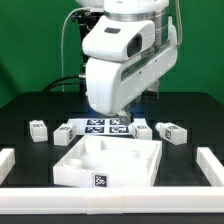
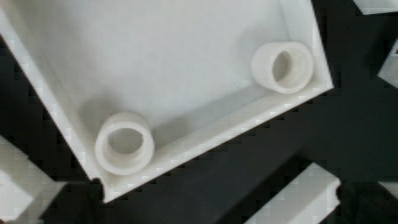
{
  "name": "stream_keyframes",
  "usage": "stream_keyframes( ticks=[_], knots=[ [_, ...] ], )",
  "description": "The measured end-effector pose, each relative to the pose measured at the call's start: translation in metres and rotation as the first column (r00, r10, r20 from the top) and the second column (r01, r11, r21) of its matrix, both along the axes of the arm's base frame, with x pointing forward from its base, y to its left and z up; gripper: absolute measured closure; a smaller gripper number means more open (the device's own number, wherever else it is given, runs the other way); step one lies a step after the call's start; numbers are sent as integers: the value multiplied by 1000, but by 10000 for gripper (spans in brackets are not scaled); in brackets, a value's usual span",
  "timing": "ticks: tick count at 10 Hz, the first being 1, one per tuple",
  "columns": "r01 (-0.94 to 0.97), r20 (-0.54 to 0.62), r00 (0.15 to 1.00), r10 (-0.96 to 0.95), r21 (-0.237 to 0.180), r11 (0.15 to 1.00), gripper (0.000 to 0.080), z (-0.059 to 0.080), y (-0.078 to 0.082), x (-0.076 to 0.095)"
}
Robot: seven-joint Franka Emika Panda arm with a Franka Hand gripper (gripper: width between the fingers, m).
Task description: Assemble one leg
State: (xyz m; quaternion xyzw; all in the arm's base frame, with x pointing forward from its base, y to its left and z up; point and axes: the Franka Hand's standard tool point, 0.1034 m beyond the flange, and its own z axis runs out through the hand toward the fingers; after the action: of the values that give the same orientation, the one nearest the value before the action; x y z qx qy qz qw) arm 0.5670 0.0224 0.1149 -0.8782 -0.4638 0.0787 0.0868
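Four small white legs with marker tags lie on the black table in the exterior view: two at that view's left (image 1: pixel 38 129) (image 1: pixel 64 134) and two at its right (image 1: pixel 143 128) (image 1: pixel 172 132). The large white panel (image 1: pixel 108 160) lies in front of them. The wrist view looks down on a corner of the panel (image 2: pixel 169 70) with two round sockets (image 2: pixel 281 66) (image 2: pixel 125 140). The arm's hand (image 1: pixel 114 100) hangs over the panel's far edge. Its fingers do not show clearly in either view, and nothing shows held.
The marker board (image 1: pixel 105 126) lies behind the panel, between the legs. White rails border the table at the exterior view's left (image 1: pixel 8 160), right (image 1: pixel 212 165) and front (image 1: pixel 110 210). Blurred white shapes (image 2: pixel 320 195) lie beside the panel's corner in the wrist view.
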Motion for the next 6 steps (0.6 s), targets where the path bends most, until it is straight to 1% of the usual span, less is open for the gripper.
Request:
stream_keyframes(
  ticks=[1,2,3,4,5,6],
  knots=[
    [-23,52,998,22,20,1000,150,-7,-9,-8],
    [-86,120,989,82,36,996,150,-14,-18,-20],
    [-116,180,978,108,34,993,150,-22,-26,-32],
    [-150,222,965,142,18,989,150,-29,-30,-41],
    [-173,288,943,169,-10,985,150,-37,-33,-44],
    [-184,312,932,183,-28,983,150,-42,-32,-49]
  ],
)
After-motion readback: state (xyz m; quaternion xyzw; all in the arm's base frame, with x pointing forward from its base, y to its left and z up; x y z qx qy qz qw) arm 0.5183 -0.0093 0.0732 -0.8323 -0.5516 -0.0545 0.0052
